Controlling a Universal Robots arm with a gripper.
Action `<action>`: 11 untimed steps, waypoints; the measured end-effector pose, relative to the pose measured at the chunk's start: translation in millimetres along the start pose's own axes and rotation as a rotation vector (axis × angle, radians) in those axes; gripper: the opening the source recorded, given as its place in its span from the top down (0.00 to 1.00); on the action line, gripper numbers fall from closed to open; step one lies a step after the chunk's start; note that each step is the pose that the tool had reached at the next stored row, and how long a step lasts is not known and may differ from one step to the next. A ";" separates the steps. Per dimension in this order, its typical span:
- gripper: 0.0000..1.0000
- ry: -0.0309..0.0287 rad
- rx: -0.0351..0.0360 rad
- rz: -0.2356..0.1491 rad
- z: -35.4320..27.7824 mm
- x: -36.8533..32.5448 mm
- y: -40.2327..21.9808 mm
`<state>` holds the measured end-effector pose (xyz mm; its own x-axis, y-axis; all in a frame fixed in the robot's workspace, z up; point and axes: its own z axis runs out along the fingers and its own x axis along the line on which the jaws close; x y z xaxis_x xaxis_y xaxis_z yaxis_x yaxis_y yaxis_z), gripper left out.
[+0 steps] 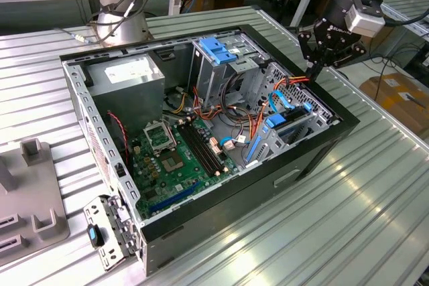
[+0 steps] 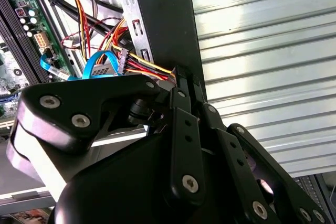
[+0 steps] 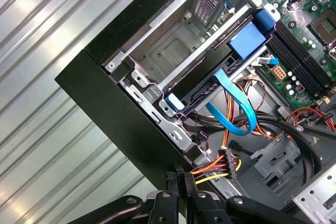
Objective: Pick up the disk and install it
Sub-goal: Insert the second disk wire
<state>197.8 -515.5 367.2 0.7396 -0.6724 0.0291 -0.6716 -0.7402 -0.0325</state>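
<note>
The disk [image 3: 245,41] lies in the drive bay at the front corner of the open computer case [image 1: 315,155], its blue carrier frame showing at both ends. In the exterior view the disk [image 1: 285,125] sits low in the case on that view's right. A flat blue cable [image 3: 231,98] loops from it. My gripper [image 1: 313,72] hangs over the case's right wall, fingers pressed together on a red, yellow and black power cable [image 3: 212,169] whose connector [image 3: 228,158] sits just beyond the tips. My gripper [image 2: 178,74] [image 3: 181,179] appears in both wind wrist views.
A green motherboard [image 1: 177,159] covers the case floor, with a grey power supply [image 1: 127,75] at the back. A tall grey cage with a blue latch [image 1: 220,50] stands behind the bay. The ribbed metal table [image 1: 362,212] surrounds the case. A grey fixture [image 1: 30,199] sits on the exterior view's left.
</note>
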 end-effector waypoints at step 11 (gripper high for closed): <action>0.84 0.0006 0.0004 0.005 -5.7 -0.3 0.2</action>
<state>197.2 -515.5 372.9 0.7364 -0.6759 0.0296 -0.6751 -0.7370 -0.0331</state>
